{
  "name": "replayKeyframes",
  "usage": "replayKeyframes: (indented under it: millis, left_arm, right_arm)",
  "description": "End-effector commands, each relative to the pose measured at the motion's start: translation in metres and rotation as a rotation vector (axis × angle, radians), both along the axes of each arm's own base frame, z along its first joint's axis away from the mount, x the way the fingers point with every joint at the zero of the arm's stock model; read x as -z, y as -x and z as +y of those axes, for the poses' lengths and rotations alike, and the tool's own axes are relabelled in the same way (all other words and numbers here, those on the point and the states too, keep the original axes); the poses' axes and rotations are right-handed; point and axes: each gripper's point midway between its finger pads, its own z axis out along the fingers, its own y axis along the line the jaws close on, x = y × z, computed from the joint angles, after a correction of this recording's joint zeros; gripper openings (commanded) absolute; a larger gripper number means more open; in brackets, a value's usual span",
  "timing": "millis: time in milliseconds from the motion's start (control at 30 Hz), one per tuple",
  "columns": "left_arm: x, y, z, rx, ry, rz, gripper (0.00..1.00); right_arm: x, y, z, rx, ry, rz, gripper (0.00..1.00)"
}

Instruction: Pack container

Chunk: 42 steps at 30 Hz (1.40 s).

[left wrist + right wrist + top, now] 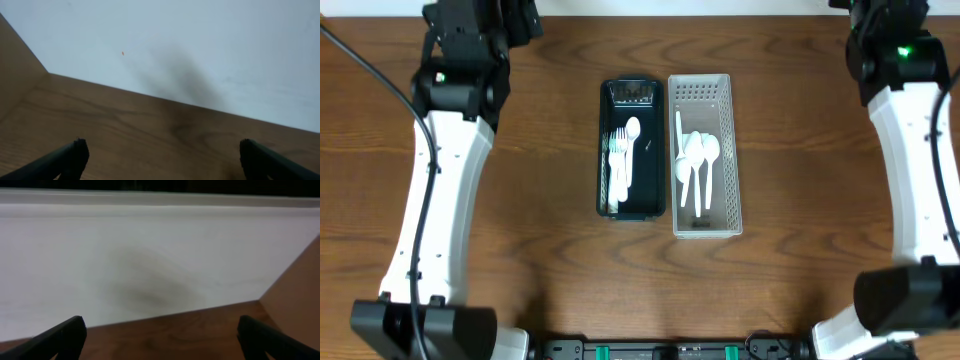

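A black container (630, 203) stands at the table's middle and holds a white spoon (631, 130) and white forks (618, 165). Right beside it a white perforated tray (724, 105) holds several white spoons (696, 160). Both arms are drawn back to the far corners. The left gripper (160, 155) is open and empty over bare wood by the white wall. The right gripper (160, 332) is open and empty, also facing the wall. Neither container shows in the wrist views.
The wooden table (520, 230) runs to a white wall at the back. The arm bases stand at the front left (420, 325) and front right (890, 310).
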Motion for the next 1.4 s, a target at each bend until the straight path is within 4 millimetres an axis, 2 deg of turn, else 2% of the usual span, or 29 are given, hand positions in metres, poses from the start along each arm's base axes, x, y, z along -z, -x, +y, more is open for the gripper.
replayKeyframes:
  millis: [0, 333, 500, 667, 800, 1033, 1200, 1367]
  left_arm:
    - [-0.014, 0.023, 0.001, 0.016, 0.012, -0.060, 0.98]
    - [-0.033, 0.083, 0.006, 0.017, 0.029, -0.271, 0.98]
    - [-0.040, 0.111, 0.008, 0.036, -0.029, -0.351, 0.98]
    - [-0.046, 0.140, 0.011, 0.047, -0.083, -0.417, 0.98]
    - [-0.043, 0.161, 0.012, 0.049, -0.080, -0.450, 0.98]
    - [-0.001, 0.197, 0.009, 0.077, -0.087, -0.315, 0.98]
    - [0.004, 0.211, 0.010, 0.078, -0.089, -0.319, 0.98]
    - [-0.007, 0.227, 0.006, 0.105, -0.105, -0.376, 0.98]
  right_arm:
    - [-0.029, 0.035, -0.009, 0.025, 0.009, -0.051, 0.99]
    - [-0.013, 0.108, -0.017, 0.049, 0.000, -0.094, 0.99]
    - [-0.014, 0.142, -0.027, 0.078, -0.032, -0.194, 0.99]
    - [-0.020, 0.179, -0.045, 0.133, -0.076, -0.310, 0.99]
    - [-0.025, 0.210, -0.053, 0.160, -0.111, -0.406, 0.99]
    - [-0.016, 0.242, -0.044, 0.089, -0.112, -0.474, 0.99]
    - [-0.015, 0.253, -0.042, 0.082, -0.121, -0.510, 0.99]
    - [-0.031, 0.273, -0.030, 0.022, -0.119, -0.576, 0.99]
